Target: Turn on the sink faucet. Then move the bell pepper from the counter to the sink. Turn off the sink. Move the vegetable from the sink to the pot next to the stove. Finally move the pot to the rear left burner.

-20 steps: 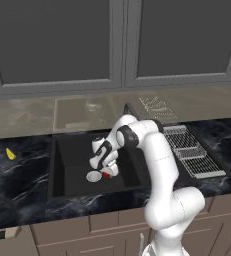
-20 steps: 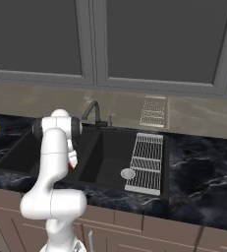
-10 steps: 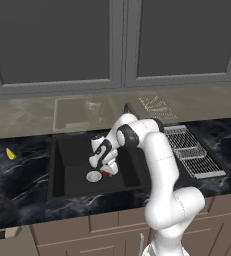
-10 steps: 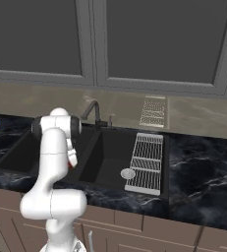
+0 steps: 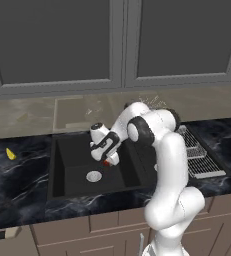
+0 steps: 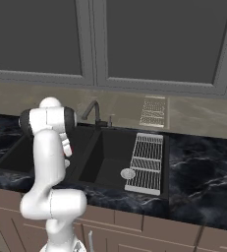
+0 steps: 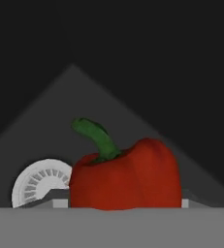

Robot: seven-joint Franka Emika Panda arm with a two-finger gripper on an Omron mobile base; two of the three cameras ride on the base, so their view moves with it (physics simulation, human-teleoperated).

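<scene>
A black marble tabletop (image 5: 22,185) runs under grey wall cabinets (image 6: 149,42), with a matte black sink (image 5: 74,170) set into it. The jaws (image 5: 107,161) reach down into the left basin and sit on either side of the red bell pepper (image 7: 128,177); whether they are clamped on it I cannot tell. A silver drain (image 7: 38,186) lies at the pepper's 9 o'clock. The faucet (image 6: 92,112) stands behind the divider. A yellow wedge (image 5: 10,153) rests on the tabletop, well apart at the sink's 9 o'clock.
</scene>
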